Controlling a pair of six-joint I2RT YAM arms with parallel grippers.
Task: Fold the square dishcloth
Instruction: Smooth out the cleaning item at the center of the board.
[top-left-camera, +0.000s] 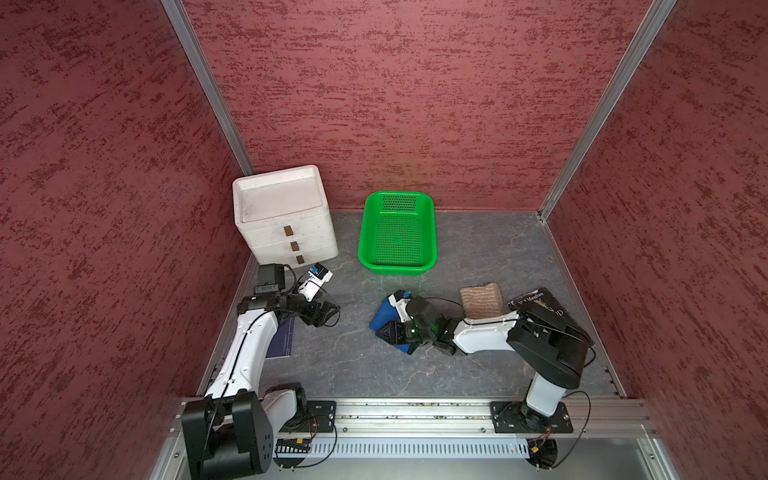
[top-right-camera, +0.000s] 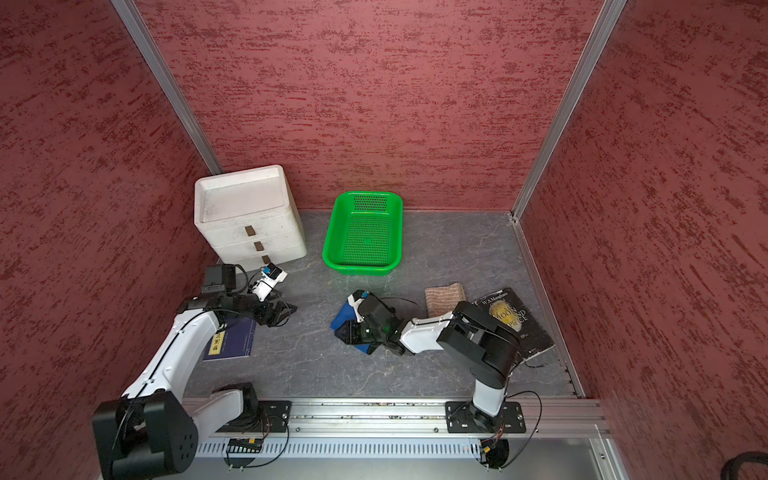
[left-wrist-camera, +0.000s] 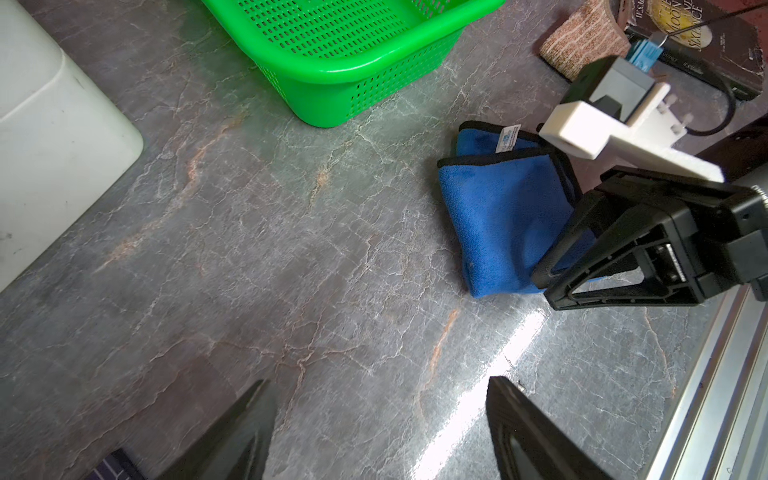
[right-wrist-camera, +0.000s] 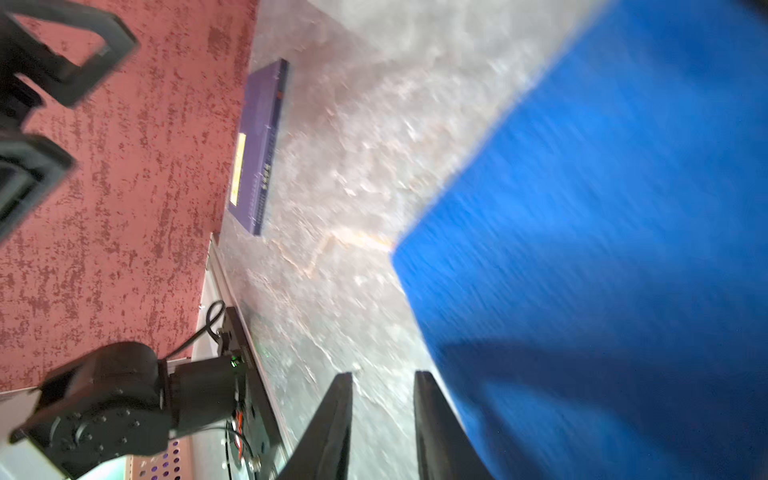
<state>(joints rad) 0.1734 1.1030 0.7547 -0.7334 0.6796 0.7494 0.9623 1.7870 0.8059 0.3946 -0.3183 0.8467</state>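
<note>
Right jaws barely parted, gripping nothing, folded blue dishcloth (right-wrist-camera: 602, 249) right beside them — left jaws wide open, empty, well apart.

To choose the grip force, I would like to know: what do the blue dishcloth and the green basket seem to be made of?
Blue dishcloth: probably microfibre, matte and fuzzy; it shows a short nap, black stitched edging and a sewn label.
Green basket: likely moulded plastic, glossy; it has shiny highlights on the rim and regular perforated walls.
</note>
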